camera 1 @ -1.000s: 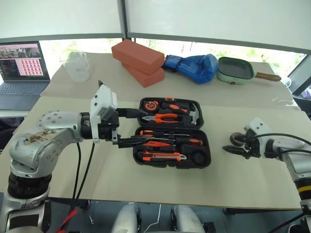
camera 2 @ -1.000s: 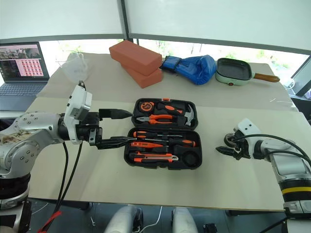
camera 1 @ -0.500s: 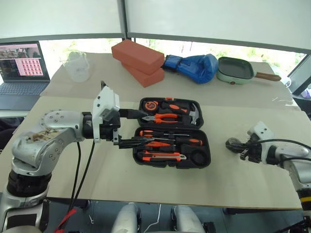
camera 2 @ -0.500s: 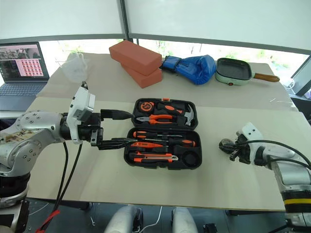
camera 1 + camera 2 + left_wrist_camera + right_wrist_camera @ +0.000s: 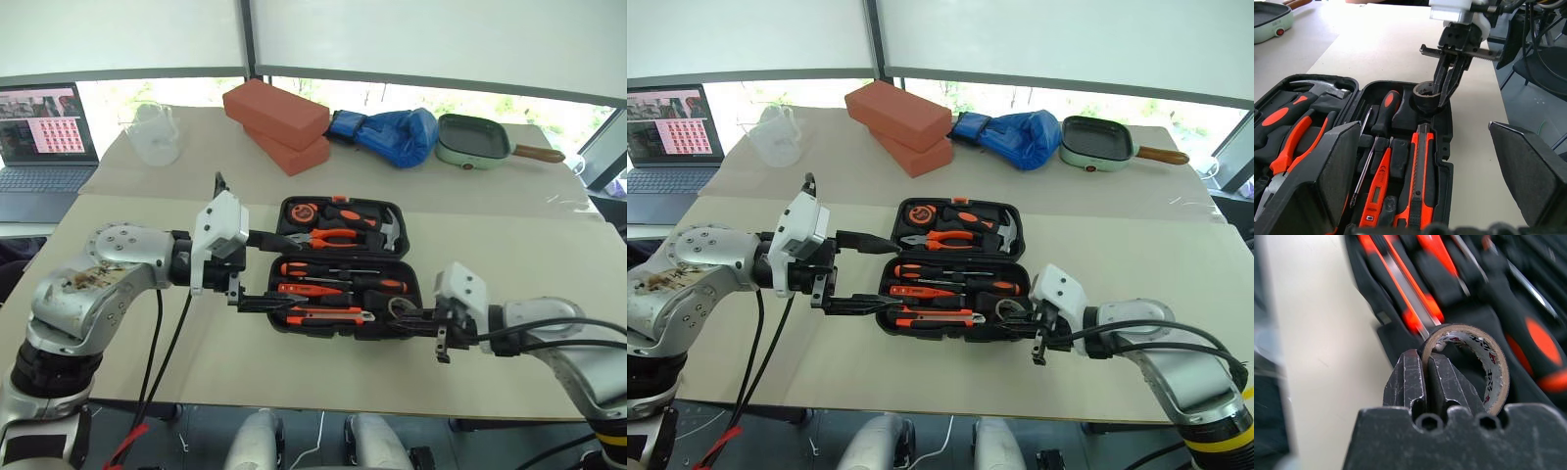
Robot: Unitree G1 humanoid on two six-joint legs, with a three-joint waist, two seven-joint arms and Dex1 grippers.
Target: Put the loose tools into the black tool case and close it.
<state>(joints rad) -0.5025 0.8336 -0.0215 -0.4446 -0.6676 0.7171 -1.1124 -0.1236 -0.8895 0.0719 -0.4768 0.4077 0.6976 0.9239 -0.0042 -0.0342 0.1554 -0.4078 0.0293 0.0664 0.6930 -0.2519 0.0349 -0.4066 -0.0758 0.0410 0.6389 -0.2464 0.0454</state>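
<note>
The black tool case lies open in the middle of the table. Two black-and-orange screwdrivers, a slim orange tester screwdriver and the utility knife lie in its near half. My right gripper is shut on the wall of the grey tape roll. It holds the roll over the round slot at the case's near right corner, and the tape roll shows there in the left wrist view too. My left gripper stands open at the case's left side, with nothing between its fingers.
Pliers, a hammer and a tape measure sit in the case's far half. Two red bricks, a blue glove and a green pan line the back. A clear jug and a laptop are at the far left.
My right gripper shut on the tape roll at the table's right side. It then carried the roll left to the case's near right corner. The left gripper stayed in place.
</note>
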